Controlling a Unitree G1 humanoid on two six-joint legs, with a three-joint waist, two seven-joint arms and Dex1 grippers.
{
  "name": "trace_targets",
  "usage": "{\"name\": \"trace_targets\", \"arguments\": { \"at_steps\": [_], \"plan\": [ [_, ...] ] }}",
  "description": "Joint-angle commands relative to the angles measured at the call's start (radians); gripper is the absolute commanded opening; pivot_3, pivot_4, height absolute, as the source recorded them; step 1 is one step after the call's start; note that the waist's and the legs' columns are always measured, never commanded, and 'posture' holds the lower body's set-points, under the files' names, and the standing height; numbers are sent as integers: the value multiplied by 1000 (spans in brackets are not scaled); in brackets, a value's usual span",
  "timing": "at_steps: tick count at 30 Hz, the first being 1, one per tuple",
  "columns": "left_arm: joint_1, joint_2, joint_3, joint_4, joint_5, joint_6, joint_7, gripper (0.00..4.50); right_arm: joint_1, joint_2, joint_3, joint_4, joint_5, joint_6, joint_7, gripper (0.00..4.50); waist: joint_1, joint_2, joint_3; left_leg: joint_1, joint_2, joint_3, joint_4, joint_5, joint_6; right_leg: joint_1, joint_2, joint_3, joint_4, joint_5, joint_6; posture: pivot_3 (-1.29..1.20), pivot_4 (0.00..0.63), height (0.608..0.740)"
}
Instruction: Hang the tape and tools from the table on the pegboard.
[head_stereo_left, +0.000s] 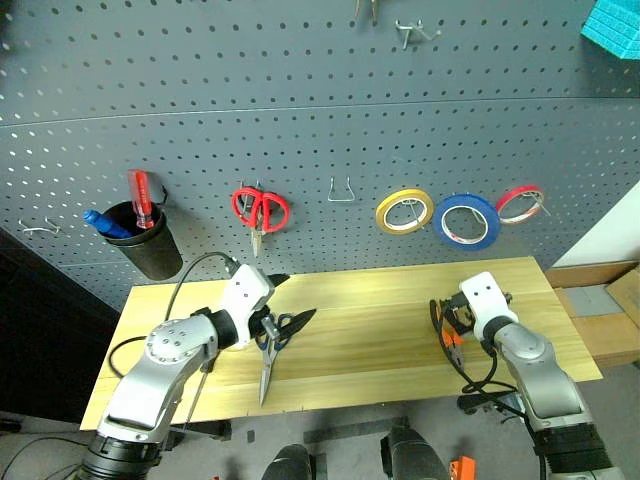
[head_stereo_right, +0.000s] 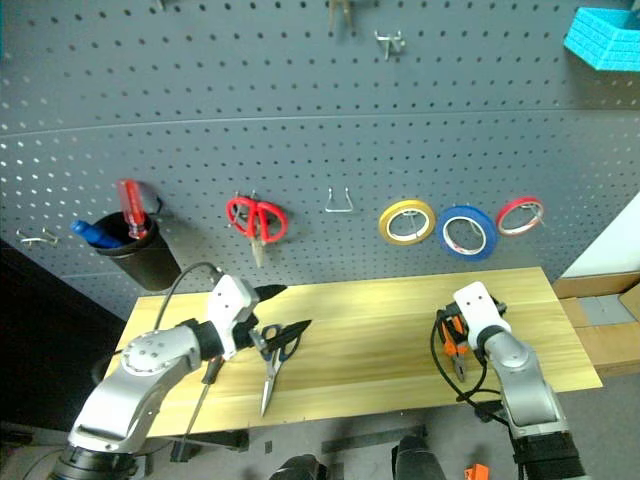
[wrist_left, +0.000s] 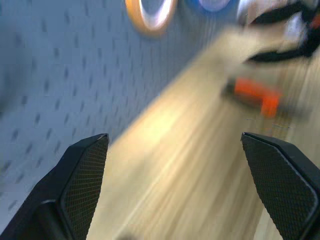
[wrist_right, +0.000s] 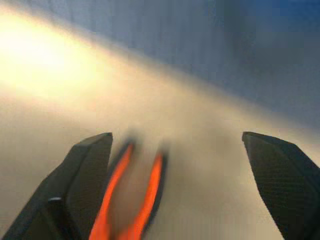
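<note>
Blue tape (head_stereo_left: 467, 221) already hangs on the pegboard (head_stereo_left: 300, 110), between a yellow ring (head_stereo_left: 404, 211) and a thinner red ring (head_stereo_left: 520, 204); its hollow centre lets it slip over a hook. Red scissors (head_stereo_left: 260, 210) hang further left, and a black cup (head_stereo_left: 148, 243) at far left holds a red screwdriver (head_stereo_left: 141, 198).

Three tools lie on the counter (head_stereo_left: 370, 330). Steel scissors (head_stereo_left: 270, 350) rest at near left, blades pointing toward the near edge, dark loops just beside the left pincer (head_stereo_left: 285, 325). A slim dark screwdriver (head_stereo_right: 207, 385) seems to lie along the left arm, though it is largely hidden. Orange-and-black pliers (wrist_right: 127, 200) lie at right, under the right pincer (head_stereo_left: 447, 328).

Left pincer: fingers (wrist_left: 82, 175) spread wide, holding nothing, aimed across the counter toward the right.

Right pincer: fingers (wrist_right: 85, 175) wide apart and tilted down over the pliers, whose orange handles sit between the pads nearer the left one; nothing is gripped. This posture suggests a pick-up being lined up, with the handles straddled so that closing would pinch both.
</note>
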Motion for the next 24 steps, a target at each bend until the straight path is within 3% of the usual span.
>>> {"name": "trace_targets", "arguments": {
  "at_steps": [1,9,24],
  "plan": [
    [-4,5,-9,-10,8,-46,-33,4500,-70,6,-31,-15,43,174,16,4459,1,0,0,0,0,0,0,0,0,0,0,0,0,1,0,-67,150,740],
    [-7,-13,-16,-20,9,-38,-30,4500,-191,55,-13,100,85,360,4,4459,-1,0,0,0,0,0,0,1,1,0,0,-1,-1,2,0,-57,146,740],
    [5,-21,-13,-27,13,-41,-14,4500,-217,86,3,269,78,335,-62,4459,0,0,0,-1,0,0,0,1,1,-2,0,0,0,2,0,-44,146,740]
  ]
}}
